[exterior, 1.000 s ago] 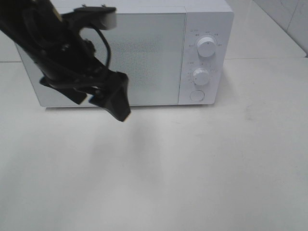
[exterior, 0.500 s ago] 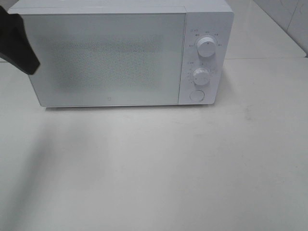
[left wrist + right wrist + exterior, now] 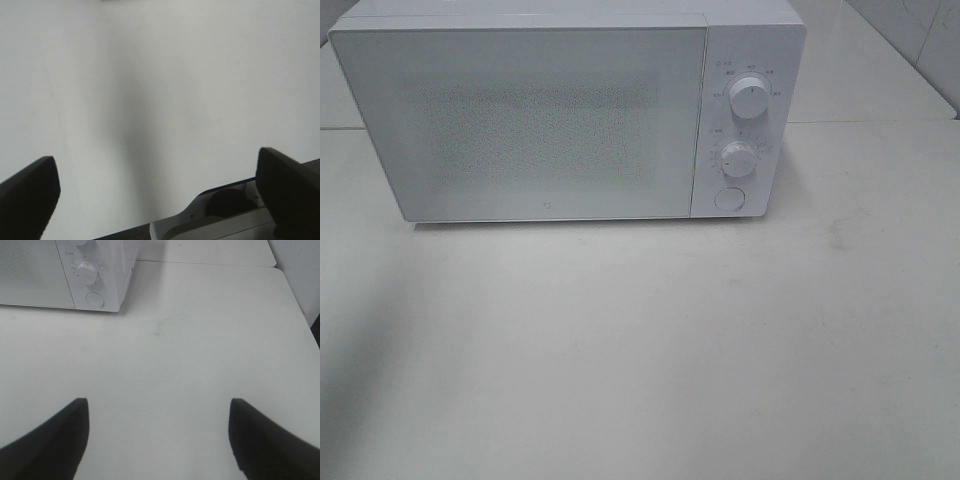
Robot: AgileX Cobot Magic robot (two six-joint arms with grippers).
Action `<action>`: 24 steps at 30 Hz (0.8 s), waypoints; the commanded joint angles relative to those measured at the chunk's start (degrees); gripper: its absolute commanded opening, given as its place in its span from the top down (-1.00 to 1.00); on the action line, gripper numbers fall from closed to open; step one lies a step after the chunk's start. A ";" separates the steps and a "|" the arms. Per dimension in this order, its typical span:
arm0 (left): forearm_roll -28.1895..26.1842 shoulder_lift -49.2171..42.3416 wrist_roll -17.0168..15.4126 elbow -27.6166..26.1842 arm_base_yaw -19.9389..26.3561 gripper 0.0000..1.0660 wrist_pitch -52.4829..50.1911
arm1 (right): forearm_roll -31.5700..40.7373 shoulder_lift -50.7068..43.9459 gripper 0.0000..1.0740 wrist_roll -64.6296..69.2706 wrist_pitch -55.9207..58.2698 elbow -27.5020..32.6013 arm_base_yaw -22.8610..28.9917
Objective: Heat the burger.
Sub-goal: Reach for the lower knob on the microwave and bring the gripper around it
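Left gripper (image 3: 156, 159) and right gripper (image 3: 158, 402) both hang with jaws spread wide, empty, above the white table (image 3: 650, 350). Behind stands a white microwave (image 3: 550, 120), door shut; its tiny door logo (image 3: 545, 208) and dial (image 3: 748, 98) markings are unreadable. The burger's place cannot be told.

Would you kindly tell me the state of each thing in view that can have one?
microwave door, shut.
upper knob, mark roughly upright.
lower knob, setting too small to read.
left hand, open, empty.
right hand, open, empty.
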 commanded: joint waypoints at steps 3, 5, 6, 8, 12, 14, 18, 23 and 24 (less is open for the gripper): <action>4.64 -6.30 -3.90 5.44 0.29 -0.88 -1.15 | 0.06 -1.72 -0.40 0.00 -0.06 0.17 -0.29; 8.08 -10.89 -6.36 9.63 0.29 -0.88 -1.20 | 0.06 -1.72 -0.40 0.00 -0.06 0.17 -0.29; 8.08 -10.89 -6.36 9.63 0.29 -0.88 -1.20 | 0.06 -1.72 -0.40 0.00 -0.06 0.17 -0.29; 8.48 -12.20 -6.53 10.83 0.29 -0.88 -1.32 | 0.06 -1.72 -0.40 0.00 -0.06 0.17 -0.29; 9.00 -18.91 -6.53 16.56 0.29 -0.88 -2.86 | 0.06 -1.72 -0.40 0.00 -0.06 0.17 -0.29; 9.00 -20.11 -6.53 17.48 0.29 -0.88 -2.98 | 0.06 -1.72 -0.40 0.00 -0.06 0.17 -0.29; 9.00 -27.10 -6.47 23.03 0.29 -0.88 -3.21 | 0.06 -1.72 -0.40 0.00 -0.06 0.17 -0.29; 9.00 -34.55 -6.47 27.96 0.29 -0.88 -4.47 | 0.06 -1.72 -0.40 0.00 -0.06 0.17 -0.29; 9.00 -36.21 -6.47 28.99 0.29 -0.88 -4.93 | 0.06 -1.72 -0.40 0.00 -0.06 0.17 -0.29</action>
